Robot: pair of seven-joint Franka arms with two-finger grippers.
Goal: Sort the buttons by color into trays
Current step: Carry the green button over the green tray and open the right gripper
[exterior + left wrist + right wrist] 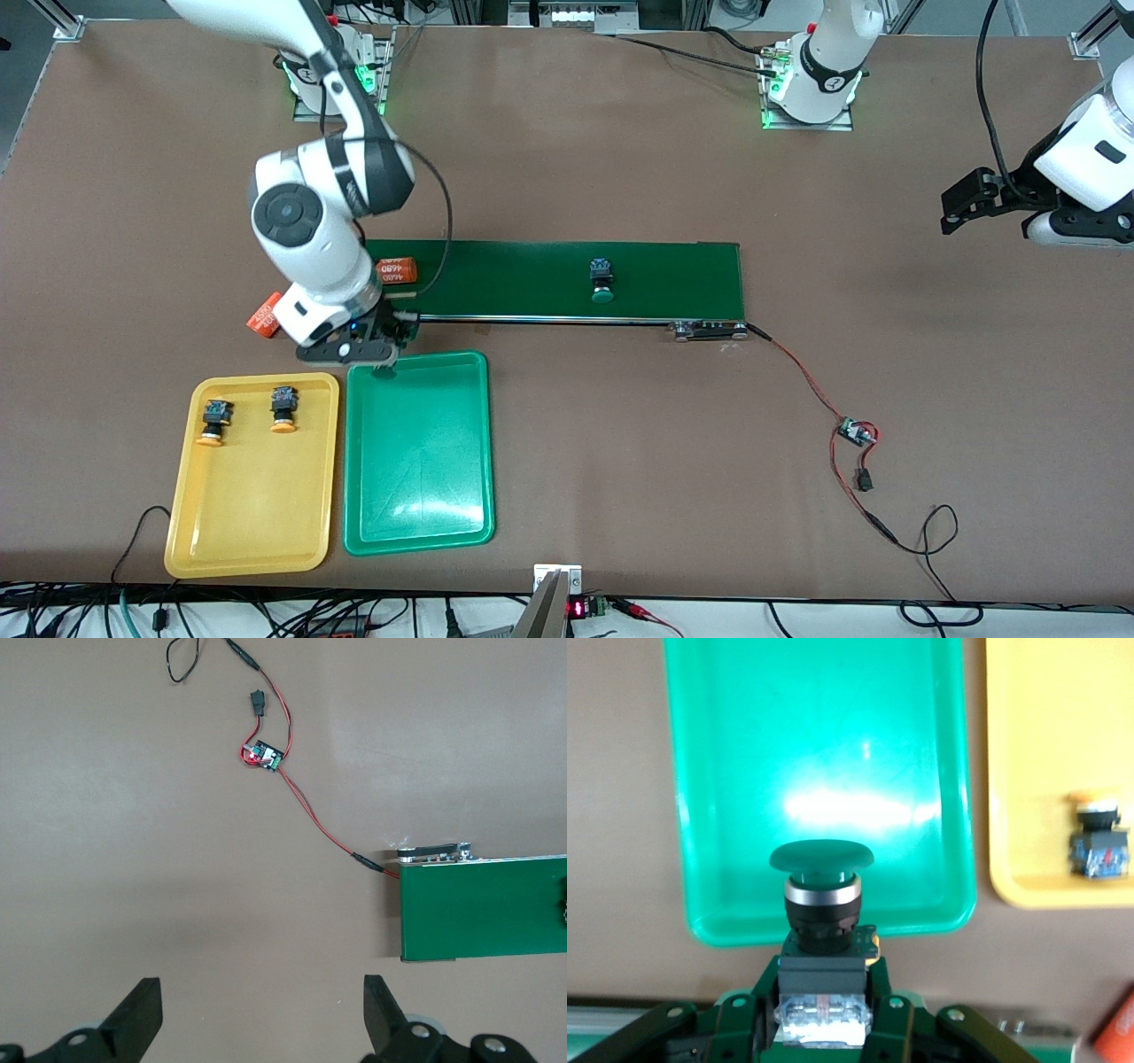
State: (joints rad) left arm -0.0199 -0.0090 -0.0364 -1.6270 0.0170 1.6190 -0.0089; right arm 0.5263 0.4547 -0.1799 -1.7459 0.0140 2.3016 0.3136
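My right gripper [821,992] is shut on a green-capped button [821,877] and holds it over the green tray's [815,744] edge nearest the conveyor; in the front view this gripper [368,354] hangs at that edge of the green tray [416,496]. A second green-capped button [602,279] lies on the conveyor belt [673,279]. Two yellow-capped buttons [214,424] [283,412] lie in the yellow tray [257,514], beside the green tray; one shows in the right wrist view [1097,843]. My left gripper [966,204] [263,1019] is open and empty, waiting over bare table at the left arm's end.
Two orange "4680" cylinders lie near the right arm: one [397,269] on the belt's end, one [264,315] on the table beside it. A small circuit board [855,432] with red wires runs from the conveyor's end [483,908]. Cables hang along the table's front edge.
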